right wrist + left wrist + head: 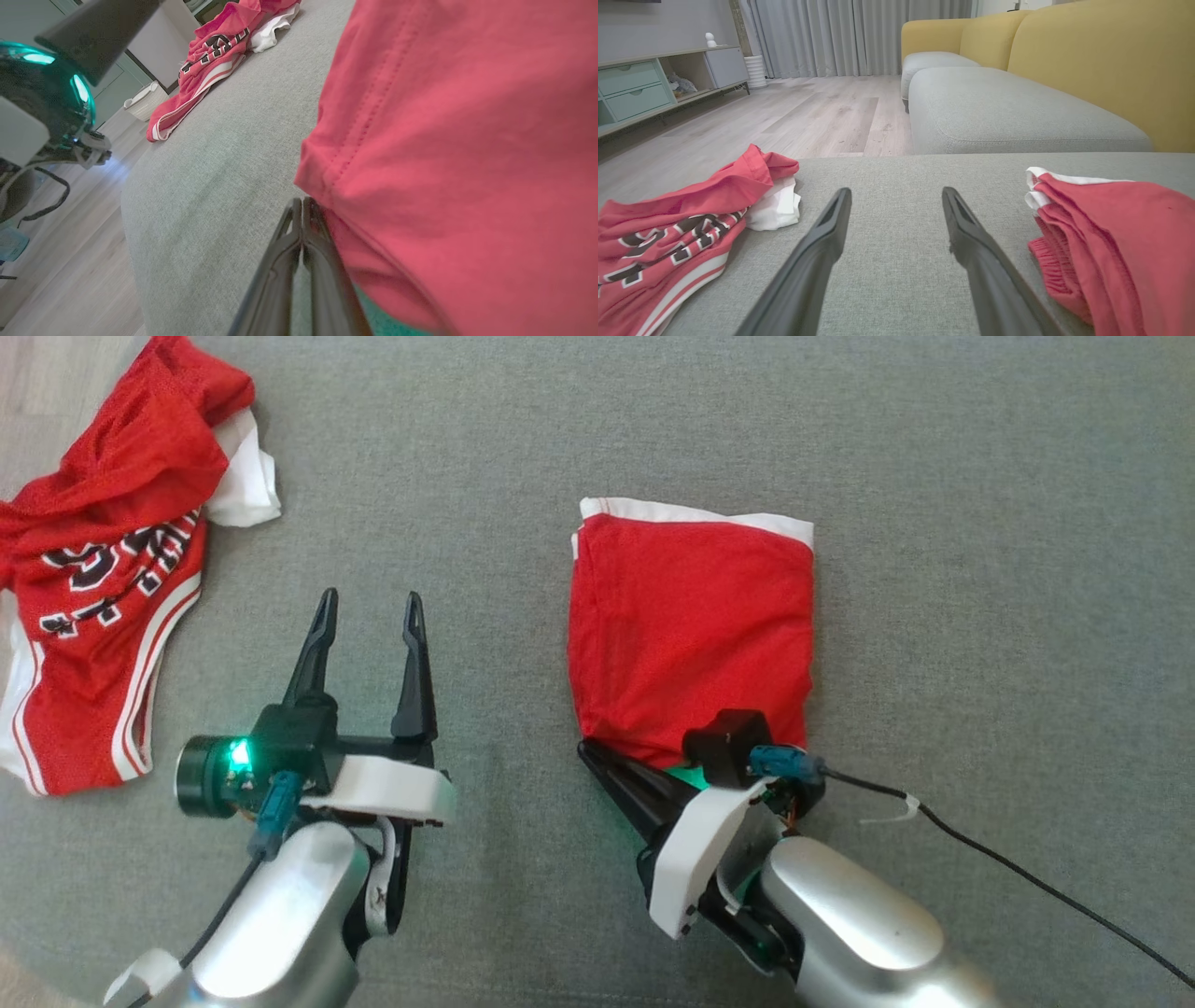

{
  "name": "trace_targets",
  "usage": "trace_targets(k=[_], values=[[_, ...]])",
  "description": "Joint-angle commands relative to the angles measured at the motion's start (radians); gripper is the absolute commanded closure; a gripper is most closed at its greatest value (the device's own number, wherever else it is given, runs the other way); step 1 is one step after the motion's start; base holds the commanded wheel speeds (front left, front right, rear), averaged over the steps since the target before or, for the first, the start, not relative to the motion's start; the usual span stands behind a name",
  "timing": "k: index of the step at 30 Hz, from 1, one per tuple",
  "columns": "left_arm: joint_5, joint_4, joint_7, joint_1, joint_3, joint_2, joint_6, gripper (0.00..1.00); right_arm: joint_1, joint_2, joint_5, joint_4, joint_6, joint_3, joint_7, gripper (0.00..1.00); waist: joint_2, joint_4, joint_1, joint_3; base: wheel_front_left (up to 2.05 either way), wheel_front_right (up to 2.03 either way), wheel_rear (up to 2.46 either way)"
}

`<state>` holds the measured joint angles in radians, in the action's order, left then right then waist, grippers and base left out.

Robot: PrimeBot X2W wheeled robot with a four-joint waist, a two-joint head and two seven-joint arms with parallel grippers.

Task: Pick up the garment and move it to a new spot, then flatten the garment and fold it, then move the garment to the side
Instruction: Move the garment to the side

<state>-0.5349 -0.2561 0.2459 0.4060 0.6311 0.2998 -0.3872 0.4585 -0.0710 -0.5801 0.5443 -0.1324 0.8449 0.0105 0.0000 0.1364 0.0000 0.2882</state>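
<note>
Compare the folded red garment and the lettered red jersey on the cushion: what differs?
Shape: the folded garment is a neat flat block; the jersey lies crumpled.
Markings: the folded garment is plain red with a white far edge; the jersey has black-and-white lettering and white stripes.
Place: the folded garment lies by the shut right pincer; the jersey lies at far left.
Shared: red and white, on the grey cushion.

The left end effector gapes; right end effector closed (fingers together).
</note>
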Motion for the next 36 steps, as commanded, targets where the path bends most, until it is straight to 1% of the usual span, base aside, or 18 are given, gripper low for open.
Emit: trace_targets(k=[1, 4, 7, 8, 9, 10, 13, 14, 20, 22, 25, 26, 27, 30, 33, 36], values=[[0.005, 0.021, 0.011, 0.028, -0.045, 0.017, 0.0, 0.0, -0.002, 0.021, -0.009, -0.02, 0.002, 0.02, 0.01, 1.0, 0.0, -0.004, 0.0, -0.002, 0.0, 0.0, 0.0], [0.006, 0.019, 0.012, 0.022, -0.048, 0.019, -0.001, 0.0, -0.008, 0.02, -0.021, -0.055, 0.002, 0.034, 0.025, 1.0, 0.0, -0.011, 0.0, -0.008, 0.0, 0.0, 0.0], [0.004, 0.017, 0.012, 0.01, -0.055, 0.026, -0.003, 0.0, -0.022, 0.004, -0.031, -0.154, 0.002, 0.053, 0.044, 1.0, 0.0, -0.023, 0.0, -0.021, 0.0, 0.0, 0.0], [0.003, 0.017, 0.013, 0.005, -0.057, 0.029, -0.005, 0.0, -0.027, -0.008, -0.03, -0.196, 0.002, 0.055, 0.049, 0.8, 0.0, -0.028, 0.0, -0.025, 0.0, 0.0, 0.0], [0.003, 0.018, 0.013, 0.0, -0.06, 0.033, -0.007, 0.0, -0.034, -0.019, -0.028, -0.241, 0.002, 0.051, 0.056, 0.22, 0.0, -0.032, 0.0, -0.03, 0.0, 0.0, 0.0], [0.002, 0.018, 0.013, -0.006, -0.062, 0.037, -0.009, 0.0, -0.042, -0.03, -0.024, -0.286, 0.002, 0.042, 0.062, 0.0, 0.0, -0.038, 0.0, -0.034, 0.0, 0.0, 0.0], [-0.001, 0.026, 0.013, -0.023, -0.072, 0.053, -0.016, 0.0, -0.068, -0.06, 0.01, -0.397, 0.002, -0.031, 0.079, 0.0, 0.0, -0.053, 0.0, -0.048, 0.0, 0.0, 0.0], [-0.001, 0.035, 0.012, -0.033, -0.078, 0.065, -0.024, 0.0, -0.09, -0.07, 0.051, -0.449, 0.002, -0.12, 0.084, 0.0, 0.0, -0.062, 0.0, -0.058, 0.0, 0.0, 0.0], [0.003, 0.076, 0.0, -0.065, -0.09, 0.102, -0.052, 0.0, -0.181, -0.051, 0.195, -0.549, 0.002, -0.475, 0.064, 0.0, 0.0, -0.08, 0.0, -0.087, 0.0, 0.0, 0.0], [0.007, 0.094, -0.007, -0.077, -0.09, 0.113, -0.063, 0.0, -0.215, -0.041, 0.239, -0.576, 0.002, -0.584, 0.048, 0.0, 0.0, -0.084, 0.0, -0.099, 0.0, 0.0, 0.0], [0.007, 0.119, -0.019, -0.1, -0.092, 0.132, -0.075, 0.0, -0.273, -0.029, 0.29, -0.617, 0.002, -0.707, 0.012, 0.0, 0.0, -0.091, 0.0, -0.116, 0.0, 0.0, 0.0], [0.005, 0.127, -0.022, -0.109, -0.095, 0.139, -0.078, 0.0, -0.292, -0.025, 0.303, -0.63, 0.002, -0.735, -0.001, 0.0, 0.0, -0.093, 0.0, -0.123, 0.0, 0.0, 0.0], [0.005, 0.127, -0.022, -0.109, -0.095, 0.139, -0.078, 0.0, -0.292, -0.025, 0.303, -0.63, 0.002, -0.735, -0.001, 0.0, 0.0, -0.093, 0.0, -0.123, 0.0, 0.0, 0.0], [-0.001, 0.149, -0.036, -0.141, -0.1, 0.164, -0.086, 0.0, -0.35, -0.017, 0.336, -0.665, 0.002, -0.796, -0.038, 0.0, 0.0, -0.103, 0.0, -0.143, 0.0, 0.0, 0.0], [-0.009, 0.178, -0.06, -0.187, -0.098, 0.193, -0.093, 0.0, -0.419, -0.006, 0.353, -0.697, 0.002, -0.82, -0.083, 0.0, 0.0, -0.119, 0.0, -0.177, 0.0, 0.0, 0.0], [-0.016, 0.197, -0.073, -0.218, -0.094, 0.204, -0.099, 0.0, -0.458, 0.0, 0.359, -0.711, 0.002, -0.821, -0.104, 0.0, 0.0, -0.132, 0.0, -0.199, 0.0, 0.0, 0.0]])
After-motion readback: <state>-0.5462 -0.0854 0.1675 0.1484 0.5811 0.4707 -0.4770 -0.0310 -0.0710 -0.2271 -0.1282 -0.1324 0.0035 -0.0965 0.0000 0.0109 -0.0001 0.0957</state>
